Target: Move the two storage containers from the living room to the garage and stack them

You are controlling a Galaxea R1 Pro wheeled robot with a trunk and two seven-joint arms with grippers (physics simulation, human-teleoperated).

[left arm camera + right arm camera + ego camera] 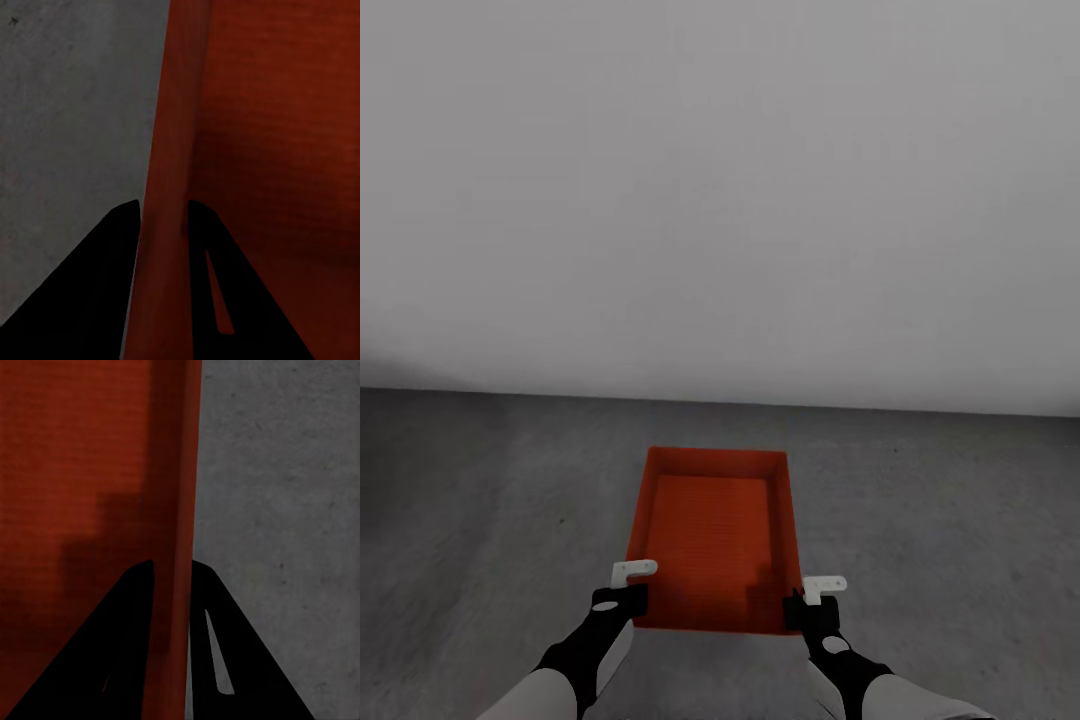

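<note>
Storage container (710, 535) number one, orange-red and open-topped, sits in front of us over the dark grey floor (480, 500) of the garage, not far from the plain white wall (720, 200). We cannot tell from the head view whether its base already rests on the floor or hangs just above it. We hold it at both near corners. Our left end effector (628, 590) is pinching the left side wall, one finger (97, 285) outside and one inside, as the left wrist view shows. Our right end effector (808, 598) is clamped the same way on the right side wall, with its fingers (112, 645) straddling the thin wall in the right wrist view.

We judge this the carrying step for the lower bin. The risks come from the grip itself: both pinches sit at the near end, so the far end could sag or tip if we lower unevenly. If one end effector lets go before the other, the bin may swing or skid on the rough floor. Opening while it is still aloft would drop it askew, making the later stack harder.
</note>
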